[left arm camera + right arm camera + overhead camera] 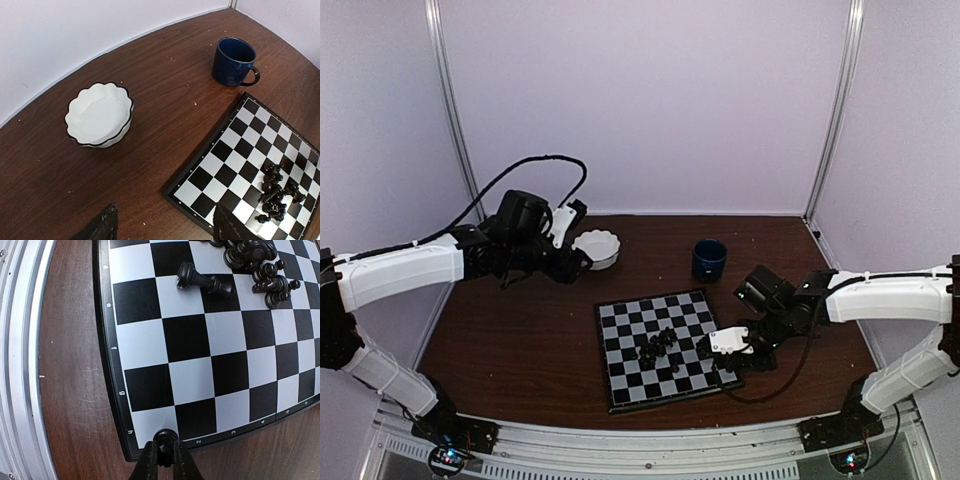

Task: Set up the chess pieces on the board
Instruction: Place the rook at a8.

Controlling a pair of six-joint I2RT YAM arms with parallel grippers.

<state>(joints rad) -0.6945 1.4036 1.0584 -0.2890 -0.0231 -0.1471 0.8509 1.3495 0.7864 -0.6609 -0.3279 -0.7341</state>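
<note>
The board (630,385) lies on the brown table in front of the right arm. A heap of black chess pieces (658,347) rests near its middle, also visible in the left wrist view (275,192). In the right wrist view, one piece (202,281) lies on its side beside the heap (255,260). My right gripper (165,446) is shut on a black chess piece (165,435) over the white corner square of the board (190,340). My left gripper (166,210) hangs open and empty above bare table, between the bowl and the board's corner (220,160).
A white scalloped bowl (99,115) sits at the back left, and a dark blue mug (233,61) stands behind the board. The table's metal edge rail (20,365) runs close beside the board's near side.
</note>
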